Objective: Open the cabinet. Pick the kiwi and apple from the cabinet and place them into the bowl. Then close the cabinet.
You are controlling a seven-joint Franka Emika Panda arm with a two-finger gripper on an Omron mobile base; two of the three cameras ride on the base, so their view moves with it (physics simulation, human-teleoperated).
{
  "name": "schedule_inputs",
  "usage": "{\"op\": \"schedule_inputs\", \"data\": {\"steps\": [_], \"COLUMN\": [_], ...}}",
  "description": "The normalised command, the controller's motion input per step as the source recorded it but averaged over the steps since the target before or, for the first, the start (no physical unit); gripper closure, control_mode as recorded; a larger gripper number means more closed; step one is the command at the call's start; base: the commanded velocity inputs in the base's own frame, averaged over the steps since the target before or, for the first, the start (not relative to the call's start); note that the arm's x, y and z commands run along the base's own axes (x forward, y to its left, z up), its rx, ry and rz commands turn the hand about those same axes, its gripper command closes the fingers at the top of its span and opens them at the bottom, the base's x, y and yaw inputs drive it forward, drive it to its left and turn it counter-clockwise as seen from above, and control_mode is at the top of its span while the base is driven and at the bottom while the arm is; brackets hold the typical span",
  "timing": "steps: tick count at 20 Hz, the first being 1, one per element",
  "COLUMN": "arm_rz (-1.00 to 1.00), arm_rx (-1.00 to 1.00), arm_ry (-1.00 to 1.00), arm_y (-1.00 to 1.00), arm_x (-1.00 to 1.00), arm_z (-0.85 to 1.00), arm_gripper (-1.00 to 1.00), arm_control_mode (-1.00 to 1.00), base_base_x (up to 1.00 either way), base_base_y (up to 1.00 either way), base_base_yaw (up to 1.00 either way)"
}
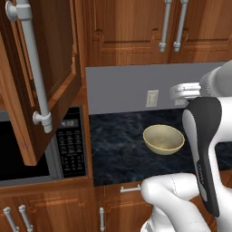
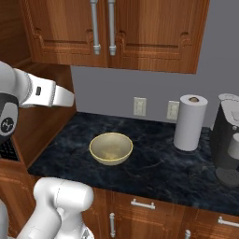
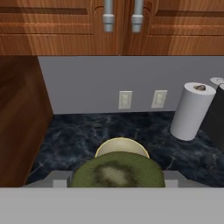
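Kiwi [image 3: 117,173] sits clamped in the gripper [image 3: 117,183], low in the hand view, finger tips hidden behind the fruit (only grey finger bases show at either side), cut green flesh with a pale core facing the camera. Bowl [image 3: 122,146] lies just beyond it on the countertop [image 3: 65,140], rim peeking over the kiwi's top. In the base views the bowl [image 1: 163,138] [image 2: 111,148] sits near the middle of the dark marbled countertop, cream inside, nothing visible in it. Arm reaches across above the countertop, hand end well above the bowl in the left base view.

Cabinet door [image 1: 38,68] hangs swung open at the left side, long silver bar handle [image 1: 34,63] toward the camera; the paired closed doors [image 2: 116,32] above the counter carry two vertical handles. Microwave [image 1: 45,149] below the open door. Paper towel roll [image 2: 190,122] stands toward the countertop's back right, coffee machine [image 2: 226,142] just beside it at the right edge. Two wall outlets [image 2: 139,106] on the grey backsplash.
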Motion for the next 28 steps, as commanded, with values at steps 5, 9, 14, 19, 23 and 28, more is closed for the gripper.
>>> {"op": "schedule_inputs", "data": {"steps": [5,9,14,19,23,28], "arm_rz": [0.00,0.00,0.00,0.00,0.00,0.00], "arm_rx": [0.00,0.00,0.04,0.03,0.01,0.00], "arm_ry": [0.00,0.02,0.16,0.17,0.14,0.07], "arm_y": [0.00,-0.01,-0.07,-0.01,0.00,0.00], "arm_x": [0.00,0.04,0.10,0.19,0.26,0.23], "arm_z": [0.00,-0.01,-0.10,-0.20,-0.21,-0.25], "arm_gripper": [1.00,1.00,1.00,1.00,1.00,1.00], "arm_control_mode": [1.00,-1.00,-1.00,-1.00,-1.00,-1.00], "base_base_x": [0.19,0.10,0.00,0.00,0.00,0.00], "base_base_y": [0.00,0.00,0.00,0.00,0.00,0.00], "base_base_yaw": [0.00,-0.01,0.00,0.00,0.00,0.00]}}
